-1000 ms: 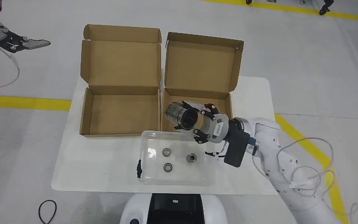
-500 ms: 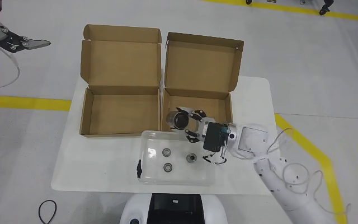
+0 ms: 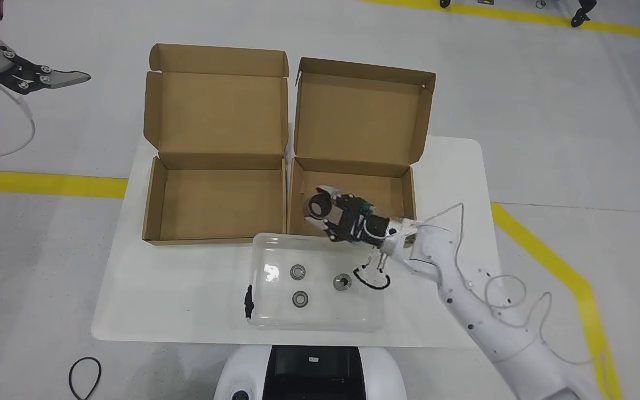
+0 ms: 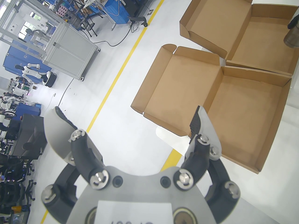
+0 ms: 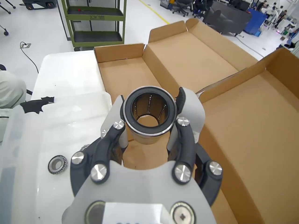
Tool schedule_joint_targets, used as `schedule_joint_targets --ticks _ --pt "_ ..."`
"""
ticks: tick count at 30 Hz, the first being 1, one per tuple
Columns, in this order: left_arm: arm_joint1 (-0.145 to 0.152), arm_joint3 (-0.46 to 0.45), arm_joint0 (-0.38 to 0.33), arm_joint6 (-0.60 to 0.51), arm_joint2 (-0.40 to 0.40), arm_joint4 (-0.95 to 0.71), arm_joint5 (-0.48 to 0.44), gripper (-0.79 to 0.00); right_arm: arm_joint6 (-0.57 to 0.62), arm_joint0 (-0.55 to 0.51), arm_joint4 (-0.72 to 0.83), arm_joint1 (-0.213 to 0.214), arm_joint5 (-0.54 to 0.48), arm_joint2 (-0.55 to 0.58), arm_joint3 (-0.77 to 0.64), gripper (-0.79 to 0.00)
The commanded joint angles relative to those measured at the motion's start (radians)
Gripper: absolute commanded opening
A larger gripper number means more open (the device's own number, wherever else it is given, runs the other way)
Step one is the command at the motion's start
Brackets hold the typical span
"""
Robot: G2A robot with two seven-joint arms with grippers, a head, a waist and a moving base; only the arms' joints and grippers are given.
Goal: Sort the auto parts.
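Plainly, the step in hand is placing a part. On the far left, off the desk edge and above the pale floor, the left arm's jaws hang released and empty. Next along, the left open brown cardboard box [image 3: 215,203] sits on the white rounded desk [image 3: 450,180] with nothing in it. In front of the two boxes lies a clear shallow plastic tray [image 3: 262,300] with a scrap of black tape [image 3: 248,300] on its left wall. It holds three small steel bearing rings [image 3: 297,270] [image 3: 299,298] [image 3: 342,282], well apart from one another, waiting to be sorted.

Right of the first box, and touching it, stands the second open brown cardboard box [image 3: 385,185]. Over its near-left corner the right arm's jaws are clenched on a large hollow steel cylinder with a dark rubber rim [image 3: 320,206], held upright, bore up, over the cardboard floor. Whether its base touches the box, I cannot tell.

By my reading, the next move calls for a lowering until the cylinder stands on the box floor. The jaws should then part gently and lift straight up, so the tall part does not tip.

The desk top is smooth and glossy. Around it is a workshop floor with a yellow line [image 3: 60,184]. A green shelved cart [image 5: 93,12] stands farther off.
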Motion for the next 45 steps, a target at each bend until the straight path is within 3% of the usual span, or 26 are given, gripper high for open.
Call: schedule_joint_targets --ticks 1,7,20,36,37,38,42,43,44,45 --pt "0.0 0.0 0.0 0.0 0.0 0.0 0.0 0.0 0.003 0.014 0.014 -0.008 0.012 -0.013 0.027 -0.785" --pt "0.0 0.0 0.0 0.0 0.0 0.0 0.0 0.0 0.0 0.054 0.049 -0.033 0.054 -0.047 0.117 -0.785" --pt "0.0 0.0 0.0 0.0 0.0 0.0 0.0 0.0 0.142 0.164 0.147 -0.092 0.124 -0.107 0.281 -0.785" --pt "0.0 0.0 0.0 0.0 0.0 0.0 0.0 0.0 0.19 0.24 0.245 -0.171 0.165 -0.182 0.48 -0.77" --pt "0.0 0.0 0.0 0.0 0.0 0.0 0.0 0.0 0.193 0.241 0.245 -0.173 0.168 -0.182 0.485 -0.677" --pt "0.0 0.0 0.0 0.0 0.0 0.0 0.0 0.0 0.196 0.241 0.244 -0.175 0.17 -0.182 0.488 -0.52" --pt "0.0 0.0 0.0 0.0 0.0 0.0 0.0 0.0 0.205 0.239 0.24 -0.179 0.17 -0.178 0.494 -0.406" --pt "0.0 0.0 0.0 0.0 0.0 0.0 0.0 0.0 0.206 0.239 0.237 -0.18 0.167 -0.178 0.495 -0.305" --pt "0.0 0.0 0.0 0.0 0.0 0.0 0.0 0.0 0.203 0.238 0.233 -0.18 0.164 -0.177 0.495 -0.142" --pt "0.0 0.0 0.0 0.0 0.0 0.0 0.0 0.0 0.201 0.236 0.229 -0.18 0.161 -0.175 0.494 -0.092"
